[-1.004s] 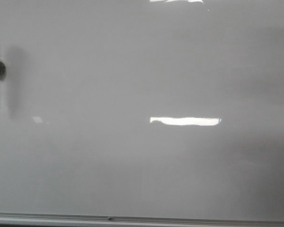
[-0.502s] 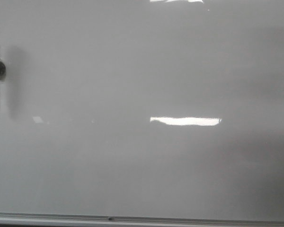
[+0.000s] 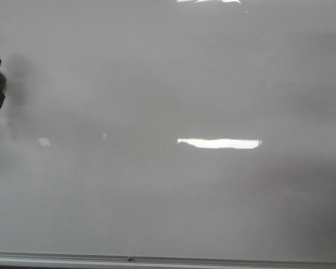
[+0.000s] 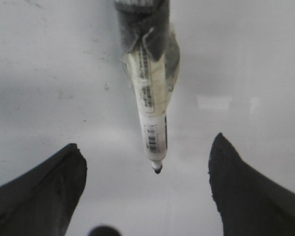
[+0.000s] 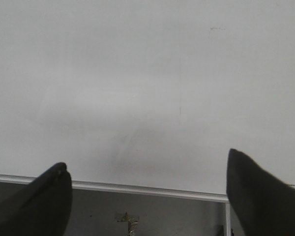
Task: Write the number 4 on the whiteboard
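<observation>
While both grippers' jaws stand wide, a marker [image 4: 148, 105] hangs between the left gripper [image 4: 146, 172] fingers at the whiteboard [image 3: 201, 84]; right gripper [image 5: 147, 182] holds nothing.

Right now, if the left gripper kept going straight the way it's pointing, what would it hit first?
Probably the marker; it sits ahead between the open left gripper fingers. How near the tip is can't be judged.

Pale grey whiteboard [image 3: 173, 84]; white, black-tipped marker [image 4: 151, 123]; silver frame [image 3: 213, 260].
</observation>
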{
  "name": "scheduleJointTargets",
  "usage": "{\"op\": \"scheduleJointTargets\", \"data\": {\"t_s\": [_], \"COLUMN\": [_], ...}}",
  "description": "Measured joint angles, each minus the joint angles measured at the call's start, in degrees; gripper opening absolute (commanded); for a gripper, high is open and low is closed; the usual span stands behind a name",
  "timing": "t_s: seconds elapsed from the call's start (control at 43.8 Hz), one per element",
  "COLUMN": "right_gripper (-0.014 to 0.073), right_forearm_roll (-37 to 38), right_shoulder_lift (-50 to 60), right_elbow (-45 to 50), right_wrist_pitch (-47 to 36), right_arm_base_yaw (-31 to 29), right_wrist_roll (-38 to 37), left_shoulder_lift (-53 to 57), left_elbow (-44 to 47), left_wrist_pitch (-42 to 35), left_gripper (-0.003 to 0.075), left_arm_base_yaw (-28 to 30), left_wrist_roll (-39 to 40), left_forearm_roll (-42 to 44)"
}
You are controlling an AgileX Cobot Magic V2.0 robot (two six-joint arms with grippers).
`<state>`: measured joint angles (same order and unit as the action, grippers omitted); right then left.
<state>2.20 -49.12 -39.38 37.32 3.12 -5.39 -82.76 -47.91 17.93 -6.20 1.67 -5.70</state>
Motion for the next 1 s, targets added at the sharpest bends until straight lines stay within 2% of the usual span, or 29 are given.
{"op": "scheduleJointTargets", "data": {"t_s": [0.388, 0.616, 0.73, 0.867, 1.004], "right_gripper": [0.0652, 0.0652, 0.0652, 0.0652, 0.0652], "right_forearm_roll": [0.00, 0.00, 0.00, 0.00, 0.00], "right_shoulder_lift": [0.00, 0.00, 0.00, 0.00, 0.00], "right_elbow": [0.00, 0.00, 0.00, 0.00, 0.00], "right_wrist_pitch": [0.00, 0.00, 0.00, 0.00, 0.00], "right_arm_base_yaw": [0.00, 0.00, 0.00, 0.00, 0.00], "right_wrist_roll": [0.00, 0.00, 0.00, 0.00, 0.00], "left_shoulder_lift": [-4.17, -5.71, -6.07, -6.30, -7.27], "left_elbow": [-0.12, -0.20, -0.20, -0.20, -0.20], "left_wrist_pitch": [-7.13, -7.93, -7.93, -8.08, -8.28], "left_gripper": [0.0492, 0.0477, 0.0382, 0.0213, 0.0092], "left_arm_base_yaw": [-0.12, -0.12, -0.12, -0.12, -0.12], "left_wrist_roll": [-0.10, -0.10, -0.10, -0.10, -0.10], "left_forearm_roll": [-0.13, -0.13, -0.13, -0.13, -0.13]}}
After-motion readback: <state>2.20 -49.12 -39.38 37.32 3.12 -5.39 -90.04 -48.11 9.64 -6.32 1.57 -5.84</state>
